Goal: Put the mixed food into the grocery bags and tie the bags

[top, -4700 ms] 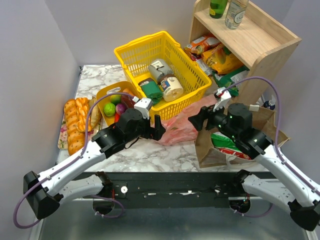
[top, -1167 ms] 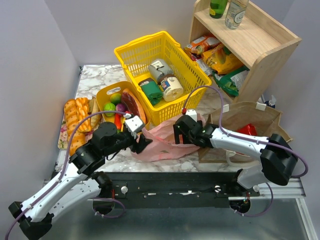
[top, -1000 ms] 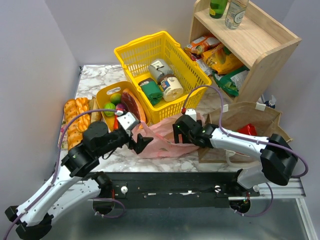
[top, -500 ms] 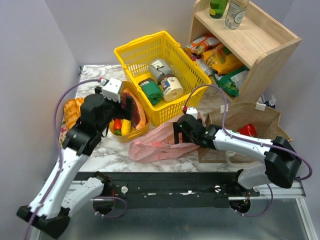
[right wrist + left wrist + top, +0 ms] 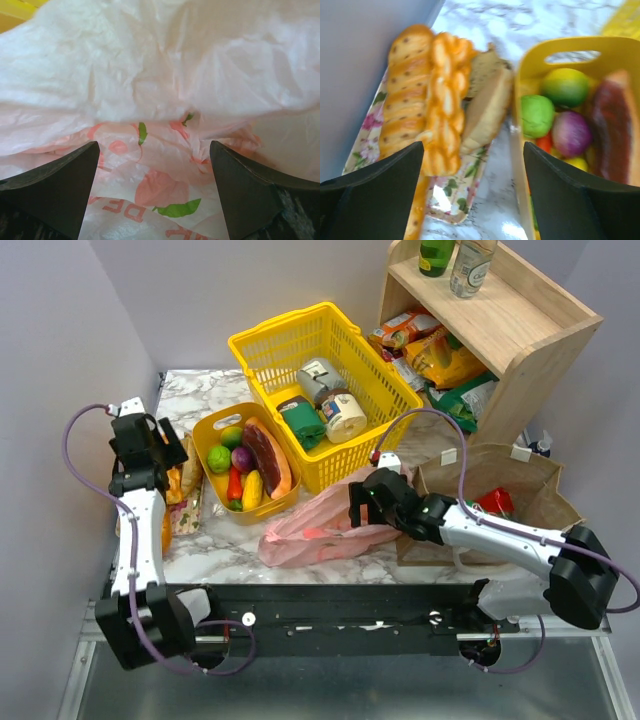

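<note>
Both spread wide, the right tool [image 5: 153, 150] sits right at the pink bag [image 5: 310, 525], the left tool [image 5: 472, 150] hangs near the toy fruit [image 5: 537, 115].

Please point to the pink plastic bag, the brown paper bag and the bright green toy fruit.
pink plastic bag [image 5: 315, 525], top view, crumpled middle
brown paper bag [image 5: 505, 468], top view, inner back wall
bright green toy fruit [image 5: 536, 116], left wrist view, its centre

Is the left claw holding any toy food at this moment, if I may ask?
No, the left claw is open with nothing between its fingers, above the bread loaf and yellow tub.
</note>
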Robot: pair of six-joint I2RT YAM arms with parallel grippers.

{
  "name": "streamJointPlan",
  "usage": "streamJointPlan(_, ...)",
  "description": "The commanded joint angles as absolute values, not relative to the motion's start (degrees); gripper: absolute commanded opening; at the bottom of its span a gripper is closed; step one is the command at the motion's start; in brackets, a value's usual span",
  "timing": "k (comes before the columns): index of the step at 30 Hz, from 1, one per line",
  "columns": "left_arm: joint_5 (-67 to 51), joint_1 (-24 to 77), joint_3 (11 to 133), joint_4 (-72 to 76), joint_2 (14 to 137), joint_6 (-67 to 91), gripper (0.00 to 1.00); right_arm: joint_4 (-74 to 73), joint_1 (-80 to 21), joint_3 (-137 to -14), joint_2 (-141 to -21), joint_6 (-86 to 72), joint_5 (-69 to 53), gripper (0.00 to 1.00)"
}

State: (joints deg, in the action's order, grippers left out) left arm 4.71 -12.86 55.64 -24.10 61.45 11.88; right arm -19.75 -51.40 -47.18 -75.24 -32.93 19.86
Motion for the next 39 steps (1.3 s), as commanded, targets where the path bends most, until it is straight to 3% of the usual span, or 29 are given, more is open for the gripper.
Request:
streamJointPlan(1,6.9,-18.6,56.3,-21.6,69.4,10.6,0.80,-17.3,-51.2,-45.7,-72.2,-31.4,18.6,1.00)
streamJointPlan(7,10.2,-19.0,65.1,-24.2,85.7,6.7,0.60,-13.5,-51.2,-43.8,-70.0,-29.8,15.3,1.00)
streamJointPlan(14,14.6,-19.1,71.4,-25.2,95.2,4.1,0.54,-9.1,-51.2,-42.3,-69.5,-29.5,10.6,0.99)
streamJointPlan(25,5.6,-18.9,70.5,-24.5,99.8,4.4,0.46,-8.0,-51.2,-42.6,-70.6,-28.6,9.2,0.99)
streamJointPlan(27,4.7,-18.9,71.1,-25.0,100.9,4.0,0.38,-7.9,-51.2,-42.8,-70.6,-28.7,8.7,0.99)
streamJointPlan(28,4.0,-19.0,71.8,-25.2,102.3,4.0,0.28,-8.0,-51.2,-42.9,-70.4,-28.7,8.6,0.99)
streamJointPlan(33,1.0,-18.8,73.8,-27.0,103.5,4.1,0.00,-8.0,-51.2,-43.2,-69.6,-28.2,7.9,0.99)
streamJointPlan(39,2.5,-18.3,72.3,-25.8,98.1,4.5,0.00,-8.2,-51.2,-45.0,-68.6,-25.3,5.1,0.98)
